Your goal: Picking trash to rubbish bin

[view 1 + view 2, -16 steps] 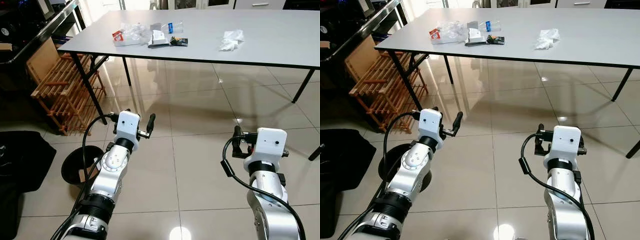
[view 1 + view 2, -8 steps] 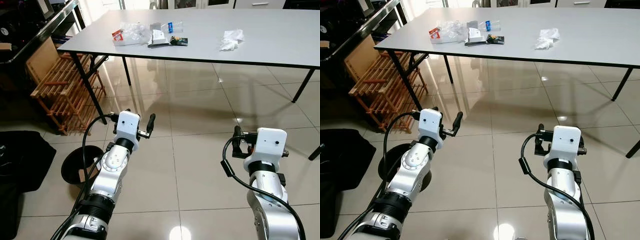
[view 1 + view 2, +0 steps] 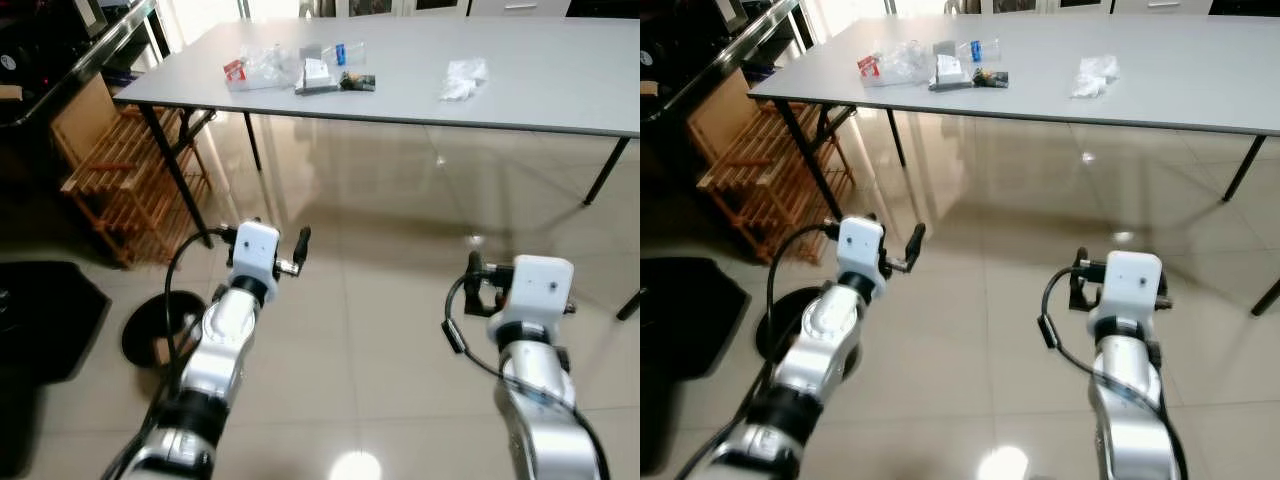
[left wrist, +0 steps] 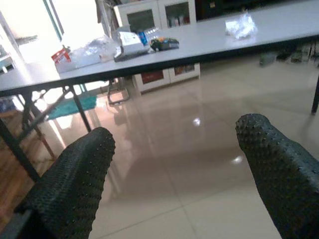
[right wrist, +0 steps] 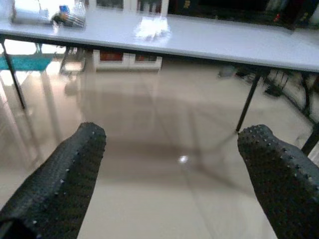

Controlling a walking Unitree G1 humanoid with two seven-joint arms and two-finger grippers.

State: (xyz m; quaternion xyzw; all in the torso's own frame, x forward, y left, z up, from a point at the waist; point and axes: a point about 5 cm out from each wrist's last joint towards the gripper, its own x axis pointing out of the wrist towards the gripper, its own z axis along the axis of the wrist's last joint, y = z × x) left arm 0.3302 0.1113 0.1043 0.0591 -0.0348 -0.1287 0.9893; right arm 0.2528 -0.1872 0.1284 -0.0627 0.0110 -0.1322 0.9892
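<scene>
1. A long grey table (image 3: pixel 560 80) with a smooth matte top and thin black legs stands ahead on glossy beige floor tiles (image 3: pixel 380 330) that mirror the light.
2. On its far left part lies a cluster of trash (image 3: pixel 300 70): crinkled clear plastic bags, a red-and-white packet, a flat white box, a small blue item and a dark wrapper, touching or just beside one another.
3. A crumpled white tissue (image 3: pixel 463 79) lies apart from the cluster, further to the right on the tabletop.
4. A round black rubbish bin (image 3: pixel 160 325) sits on the floor by the robot's left arm, near a slatted wooden rack (image 3: pixel 120 185) beside the table's left legs.
5. The left gripper (image 4: pixel 174 189) is held forward at about tabletop height over the tiles, its stippled black fingers (image 4: pixel 75 184) spread wide, holding nothing.
6. The right gripper (image 5: pixel 172 184) is raised likewise, pointing toward the table, its pebbled fingers (image 5: pixel 279 174) also parted and empty.
</scene>
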